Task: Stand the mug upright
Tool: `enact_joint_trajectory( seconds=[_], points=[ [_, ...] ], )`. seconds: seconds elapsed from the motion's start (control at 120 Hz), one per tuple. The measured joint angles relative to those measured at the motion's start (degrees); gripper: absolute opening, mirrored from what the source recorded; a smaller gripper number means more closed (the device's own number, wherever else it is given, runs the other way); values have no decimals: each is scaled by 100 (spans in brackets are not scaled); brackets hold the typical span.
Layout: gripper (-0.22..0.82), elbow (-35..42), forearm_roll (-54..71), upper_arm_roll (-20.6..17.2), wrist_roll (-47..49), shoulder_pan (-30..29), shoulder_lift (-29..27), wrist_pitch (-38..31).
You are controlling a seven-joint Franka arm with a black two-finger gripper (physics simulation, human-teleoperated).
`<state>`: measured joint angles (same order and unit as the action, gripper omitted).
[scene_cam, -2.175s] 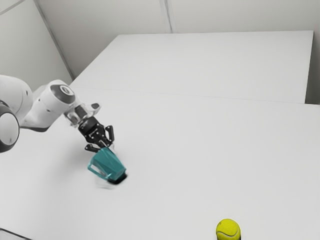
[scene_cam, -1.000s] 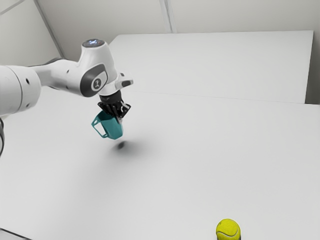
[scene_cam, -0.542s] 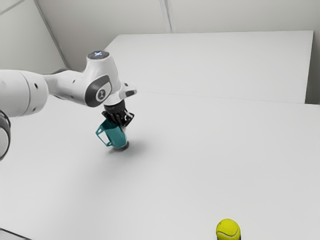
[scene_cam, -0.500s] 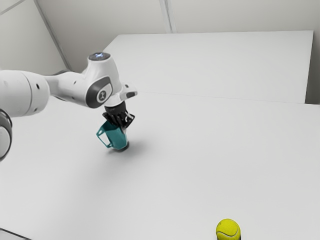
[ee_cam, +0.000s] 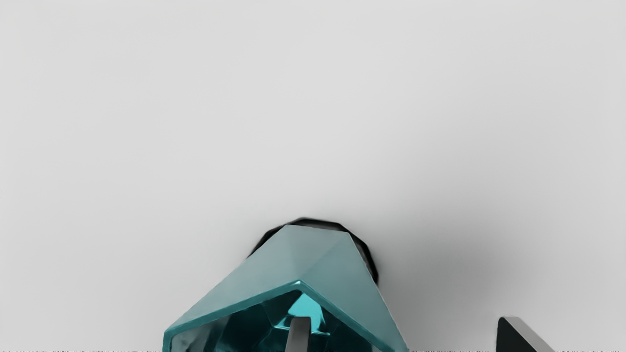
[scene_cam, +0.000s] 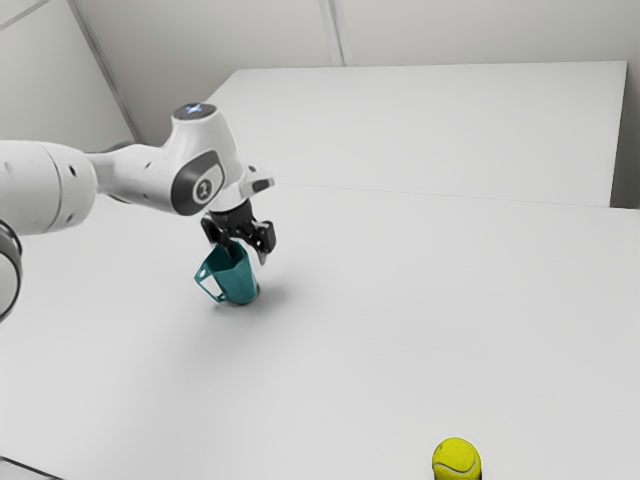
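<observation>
Exterior view: mug [scene_cam: 236, 278] base-down on the table [scene_cam: 400, 330], upright or very nearly.
Its handle [scene_cam: 207, 284] points to the exterior view's left. I have the gripper [scene_cam: 248, 257] wide, one finger [ee_cam: 299, 337] inside the mouth, the other [ee_cam: 523, 336] outside, well off the wall. I judge this the letting-go step; next I'd rise straight up, so the inner finger doesn't catch the rim and tip it.
</observation>
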<state>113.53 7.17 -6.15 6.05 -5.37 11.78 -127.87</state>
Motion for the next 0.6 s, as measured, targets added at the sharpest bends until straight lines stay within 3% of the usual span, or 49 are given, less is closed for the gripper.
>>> enact_joint_trajectory(
  seconds=[0.233,0.6],
  points=[
    [54,-124,-33,1,-9,45,-443,275],
    [59,-1196,42,-45,-19,349,-960,1461]
  ],
)
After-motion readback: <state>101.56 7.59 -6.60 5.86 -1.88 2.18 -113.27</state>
